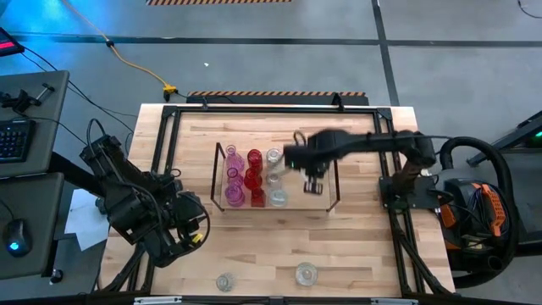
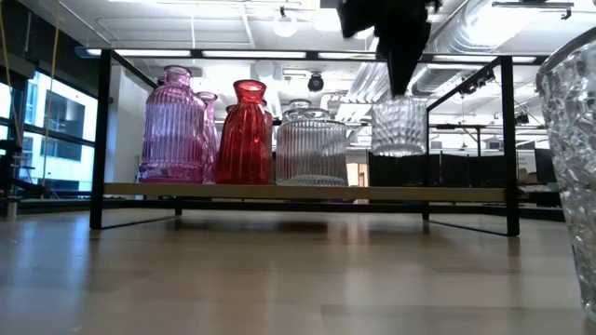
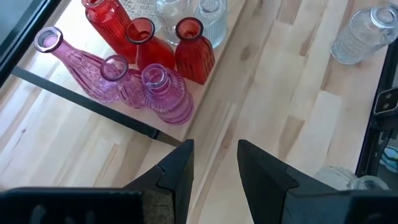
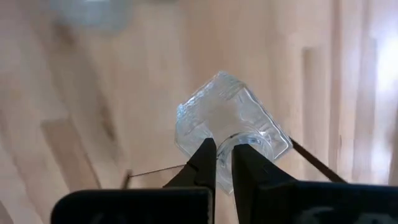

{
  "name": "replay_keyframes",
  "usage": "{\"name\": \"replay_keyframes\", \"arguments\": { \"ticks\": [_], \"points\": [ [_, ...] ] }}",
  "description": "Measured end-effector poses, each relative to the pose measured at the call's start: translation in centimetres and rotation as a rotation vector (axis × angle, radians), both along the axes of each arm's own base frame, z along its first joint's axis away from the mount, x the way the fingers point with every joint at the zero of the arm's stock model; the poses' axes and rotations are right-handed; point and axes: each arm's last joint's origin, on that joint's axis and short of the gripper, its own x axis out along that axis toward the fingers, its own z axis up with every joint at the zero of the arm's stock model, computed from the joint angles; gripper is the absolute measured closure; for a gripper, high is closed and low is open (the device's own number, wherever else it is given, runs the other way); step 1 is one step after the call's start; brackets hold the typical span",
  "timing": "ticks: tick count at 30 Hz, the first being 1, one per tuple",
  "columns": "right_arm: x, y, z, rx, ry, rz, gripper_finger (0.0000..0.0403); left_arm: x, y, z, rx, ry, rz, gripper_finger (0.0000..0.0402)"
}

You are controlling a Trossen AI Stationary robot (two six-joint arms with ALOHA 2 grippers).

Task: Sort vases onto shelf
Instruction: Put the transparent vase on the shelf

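Observation:
The shelf [image 1: 298,200] stands mid-table on dark wire end frames. On its left half stand pink vases [image 2: 174,126], red vases [image 2: 247,135] and clear vases [image 2: 312,144]. My right gripper [image 1: 313,182] hangs over the shelf's right half, shut on a clear, squarish cut-glass vase [image 2: 399,126] that floats above the board. My left gripper [image 3: 214,168] is open with nothing between its fingers. It hovers over the table off the shelf's near left corner, by the pink vases [image 3: 165,93]. My right gripper holds the clear vase by the rim of its mouth [image 4: 249,142], which is pinched between the two fingers. One finger seems to be inside the mouth and the other outside. The fingers come from above, pointing down. The vase hangs upright below them, lifted clear of the shelf board [image 2: 307,193].
Two more clear vases [image 1: 224,281] [image 1: 306,274] stand near the table's front edge. One of them looms at the right of the low view [image 2: 573,140]. The shelf's right half is bare board. A dark frame runs along the table's far and side edges [image 1: 254,106].

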Motion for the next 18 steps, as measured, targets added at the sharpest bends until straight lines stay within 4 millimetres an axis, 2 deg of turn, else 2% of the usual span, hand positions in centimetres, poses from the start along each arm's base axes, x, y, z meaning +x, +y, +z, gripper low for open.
{"name": "replay_keyframes", "arguments": {
  "ticks": [4, 9, 18],
  "points": [
    [0.1, -3.6, -0.2, 0.061, -0.027, -0.152, 0.04, 0.0, 0.0, 0.0, -0.013, -0.007, 0.019, 0.0287],
    [0.4, -6.4, -0.1, 0.137, -0.121, -0.324, 0.04, 0.0, 0.0, 0.0, -0.011, -0.016, 0.026, 0.0287],
    [0.7, -7.8, -1.0, 0.145, -0.106, -0.417, 0.04, 0.1, 0.0, 0.0, -0.012, -0.027, 0.034, 0.0287]
  ]
}}
